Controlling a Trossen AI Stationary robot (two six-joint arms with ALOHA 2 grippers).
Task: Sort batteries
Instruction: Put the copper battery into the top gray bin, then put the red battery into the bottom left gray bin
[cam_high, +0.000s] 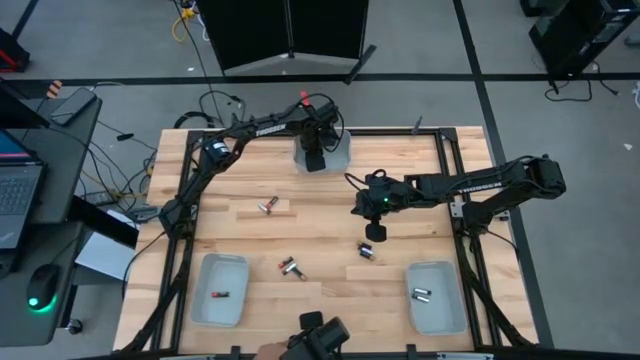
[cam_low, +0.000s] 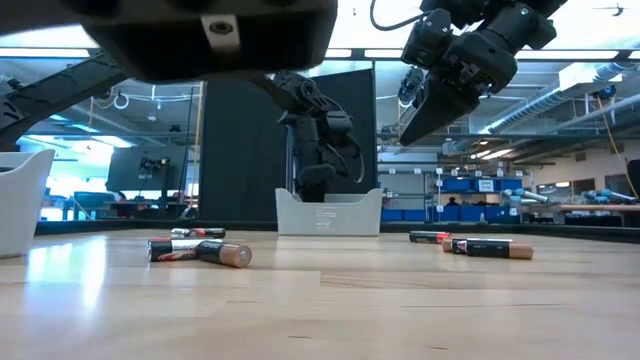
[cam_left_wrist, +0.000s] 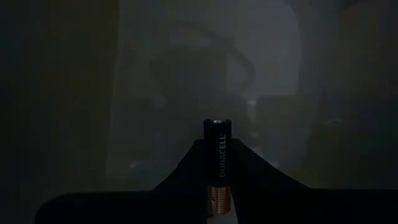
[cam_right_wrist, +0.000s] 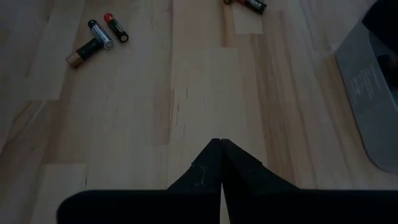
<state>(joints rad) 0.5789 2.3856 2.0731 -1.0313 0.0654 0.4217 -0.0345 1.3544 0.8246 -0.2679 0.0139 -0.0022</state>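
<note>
While left end effector (cam_left_wrist: 217, 186) pinches a battery (cam_left_wrist: 217, 155) inside far tray (cam_high: 335, 158), early release risks a bounce-out; right end effector (cam_right_wrist: 221, 149) pressed together, empty, above worktop (cam_high: 320, 225).

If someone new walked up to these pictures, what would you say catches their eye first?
Probably the left tool, clamped on a black-and-copper Duracell battery and dipped into the pale tray at the table's far edge. Next comes the right tool, shut and empty, raised above the bare wood near mid-table. Loose batteries lie scattered on the tabletop, with a few already in the two near trays.
</note>
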